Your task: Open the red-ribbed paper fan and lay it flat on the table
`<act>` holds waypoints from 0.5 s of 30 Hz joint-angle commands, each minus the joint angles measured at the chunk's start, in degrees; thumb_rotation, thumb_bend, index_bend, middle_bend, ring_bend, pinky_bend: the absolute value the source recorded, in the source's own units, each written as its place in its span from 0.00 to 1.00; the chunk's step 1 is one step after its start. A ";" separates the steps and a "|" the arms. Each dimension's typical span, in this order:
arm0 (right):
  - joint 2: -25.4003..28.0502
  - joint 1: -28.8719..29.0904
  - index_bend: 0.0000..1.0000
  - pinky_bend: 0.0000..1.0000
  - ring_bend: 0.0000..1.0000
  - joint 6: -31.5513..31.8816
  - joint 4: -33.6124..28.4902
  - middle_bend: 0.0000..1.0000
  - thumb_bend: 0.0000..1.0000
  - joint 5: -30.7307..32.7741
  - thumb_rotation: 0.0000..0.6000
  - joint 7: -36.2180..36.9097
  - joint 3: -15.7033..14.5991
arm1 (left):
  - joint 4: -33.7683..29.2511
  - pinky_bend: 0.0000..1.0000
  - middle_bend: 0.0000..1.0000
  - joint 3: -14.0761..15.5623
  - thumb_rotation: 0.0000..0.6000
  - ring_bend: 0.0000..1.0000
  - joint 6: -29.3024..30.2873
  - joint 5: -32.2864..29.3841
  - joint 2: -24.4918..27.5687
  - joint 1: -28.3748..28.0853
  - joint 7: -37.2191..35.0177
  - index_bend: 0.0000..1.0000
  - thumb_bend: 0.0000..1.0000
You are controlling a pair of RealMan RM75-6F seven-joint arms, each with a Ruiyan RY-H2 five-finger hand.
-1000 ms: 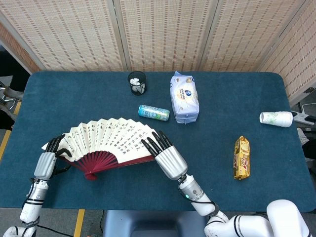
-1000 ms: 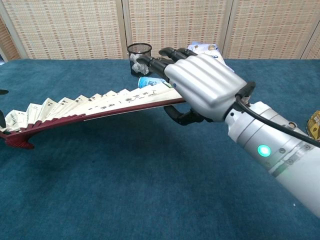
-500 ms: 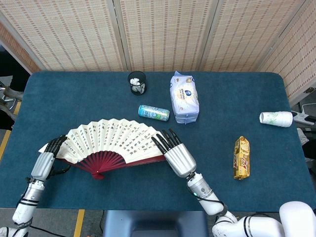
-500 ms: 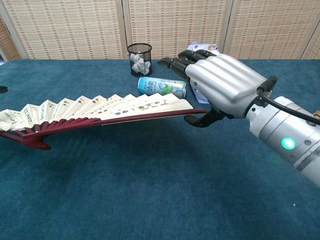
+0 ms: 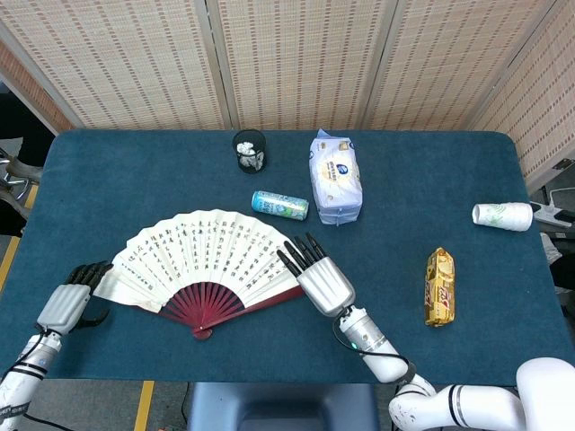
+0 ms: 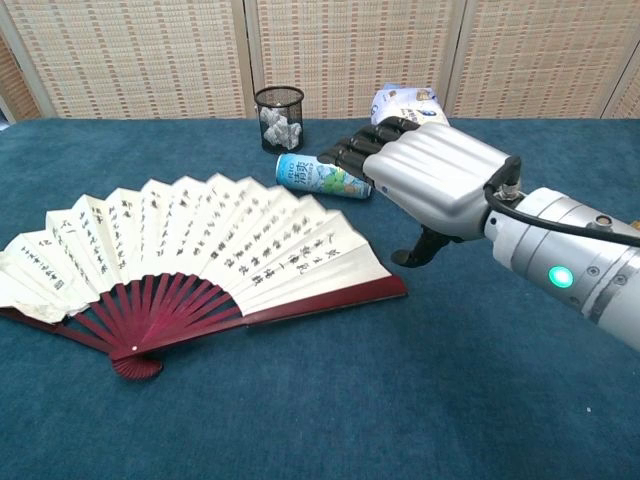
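Your fan [image 5: 208, 265] lies open on the worktop [image 5: 431, 189]; right hand [image 5: 322, 280] spread beside it, left hand [image 5: 65, 303] open, empty

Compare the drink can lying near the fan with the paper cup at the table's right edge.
The drink can is teal and blue with printed graphics; the paper cup is white with a faint green pattern. The drink can lies mid-table, between the fan and the white wipes pack; the paper cup lies alone by the right edge. The drink can looks straight-sided; the paper cup tapers. Both lie on their sides on the blue table.
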 commanded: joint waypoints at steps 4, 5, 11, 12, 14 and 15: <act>7.14 -2.97 0.00 0.00 0.00 2.05 -6.18 0.00 0.06 -0.58 1.00 -3.53 -3.89 | -2.47 0.01 0.00 -3.07 1.00 0.00 5.68 -1.87 0.94 2.28 -4.19 0.00 0.35; 7.91 -3.56 0.00 0.00 0.00 2.76 -6.89 0.00 0.06 -0.80 1.00 -3.03 -4.19 | -2.83 0.01 0.00 -3.39 1.00 0.00 6.89 -1.74 0.93 2.65 -5.16 0.00 0.36; 13.32 -10.51 0.00 0.00 0.00 13.46 -10.07 0.00 0.06 -7.36 1.00 5.74 -7.13 | -7.57 0.01 0.00 -4.06 1.00 0.00 17.72 0.99 2.55 6.42 -6.61 0.00 0.37; 14.45 -12.15 0.00 0.00 0.00 15.62 -10.34 0.00 0.06 -8.55 1.00 7.65 -8.09 | -8.51 0.00 0.00 -3.98 1.00 0.00 19.06 1.41 3.00 6.99 -5.54 0.00 0.38; 17.61 -16.30 0.00 0.00 0.00 20.45 -10.60 0.00 0.06 -10.73 1.00 12.10 -10.75 | -11.70 0.00 0.00 -3.01 1.00 0.00 21.01 2.88 5.15 8.08 -2.72 0.00 0.38; 18.94 -18.32 0.00 0.00 0.00 22.58 -10.57 0.00 0.06 -10.96 1.00 13.91 -11.80 | -13.11 0.00 0.00 -2.72 1.00 0.00 22.01 3.37 6.01 8.64 -1.19 0.00 0.38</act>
